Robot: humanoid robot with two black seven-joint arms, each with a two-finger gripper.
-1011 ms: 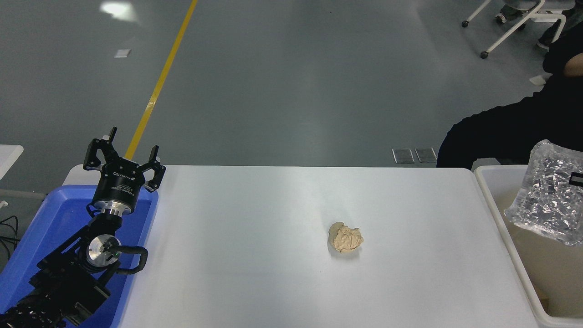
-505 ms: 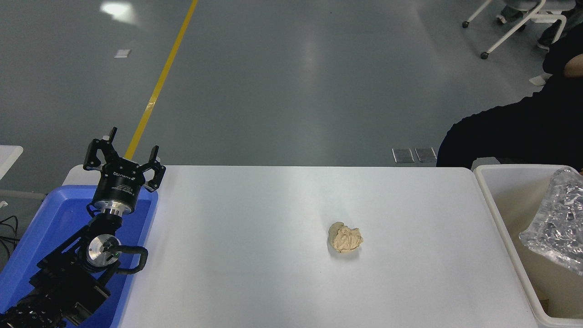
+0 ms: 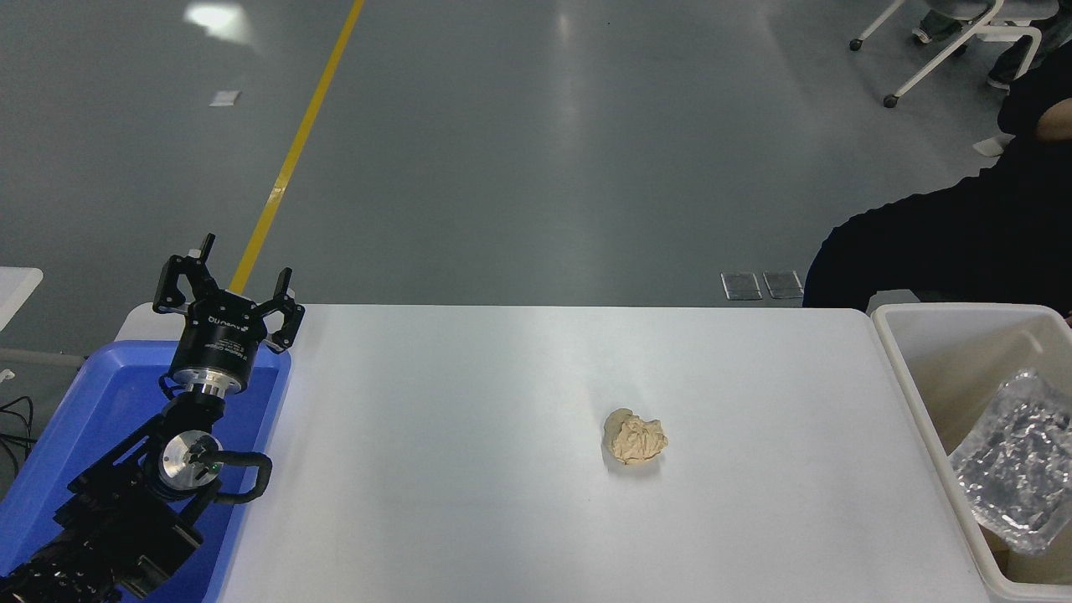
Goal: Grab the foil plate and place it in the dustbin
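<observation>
Now the foil plate (image 3: 1017, 461) lies tilted inside the dustbin (image 3: 913, 389), so the job looks done. Parked left gripper (image 3: 226, 289) gapes empty; the right one is out of sight.

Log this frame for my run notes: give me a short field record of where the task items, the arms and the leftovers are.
foil plate: inside the dustbin, tilted against its near side
dustbin: at the table's right end
right claw: not in view
left claw: open, parked over the blue tub at the lower left
paper lump: tan, crumpled, on the white table, right of centre
person: dark clothing, beyond the table's far right corner
</observation>
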